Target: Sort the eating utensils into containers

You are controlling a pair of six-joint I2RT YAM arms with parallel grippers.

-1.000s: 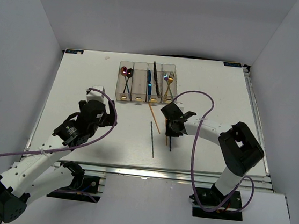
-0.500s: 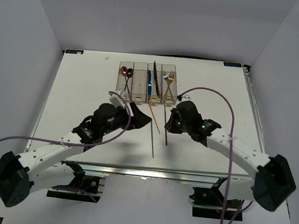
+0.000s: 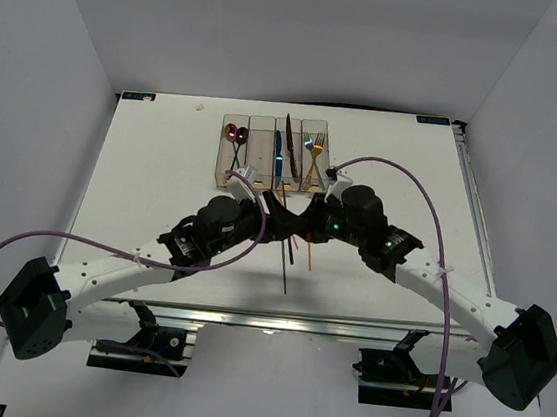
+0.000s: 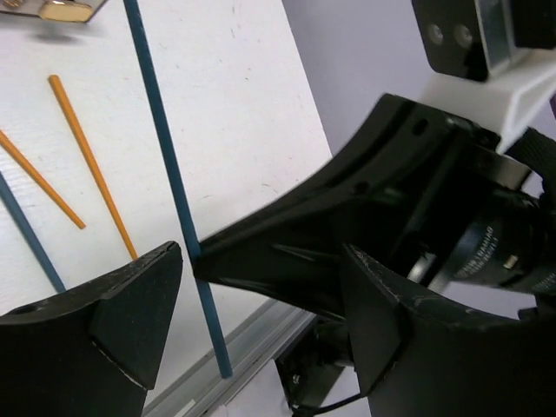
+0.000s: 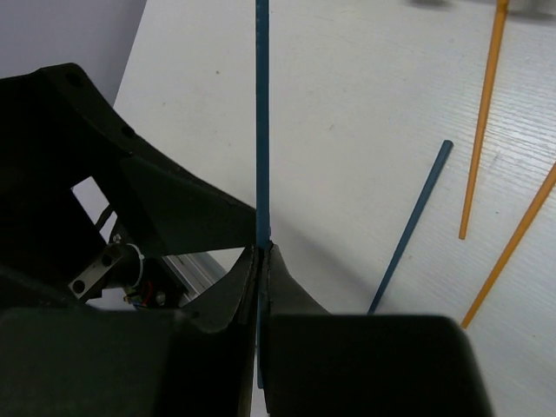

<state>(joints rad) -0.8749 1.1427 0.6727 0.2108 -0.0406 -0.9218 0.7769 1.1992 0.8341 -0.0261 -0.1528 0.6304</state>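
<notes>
Now the blue chopstick [image 5: 261,130] is pinched tight in the closed right gripper [image 5: 263,254], its length running crosswise to the jaws. It is framed by the wide-spread left gripper [image 4: 261,261], with the containers [image 3: 259,156] beyond both.

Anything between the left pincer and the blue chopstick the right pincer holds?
Nothing visible. The thin blue metal chopstick, clamped in the shut right pincer, stands in the gap of the open left pincer, beside one finger.

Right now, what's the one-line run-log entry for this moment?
right pincer: shut on blue chopstick | left pincer: open, close against it | table: second blue chopstick, two gold chopsticks loose
</notes>
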